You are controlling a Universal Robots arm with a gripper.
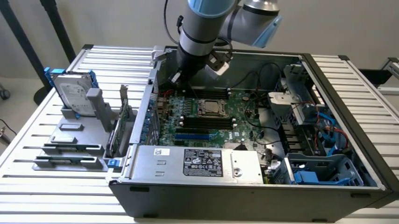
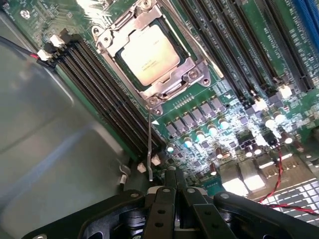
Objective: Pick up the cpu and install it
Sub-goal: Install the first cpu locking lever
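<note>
hanging into open computer case [image 1: 249, 200] from above: arm [image 1: 199, 32], near vertical, at case's far corner toward exterior view's left. motherboard [image 2: 234, 99] flat below wrist. gripper [image 2: 172, 175] fingers pressed together, nothing clamped, poised over board edge by memory slots [image 2: 99, 89]. cpu [image 2: 149, 55] seated in socket under metal frame, apart from gripper, untouched; thin socket lever [image 2: 149, 139] between them.

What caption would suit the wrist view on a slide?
Shut fingers hover over the motherboard, the cpu already sitting in its socket.
</note>
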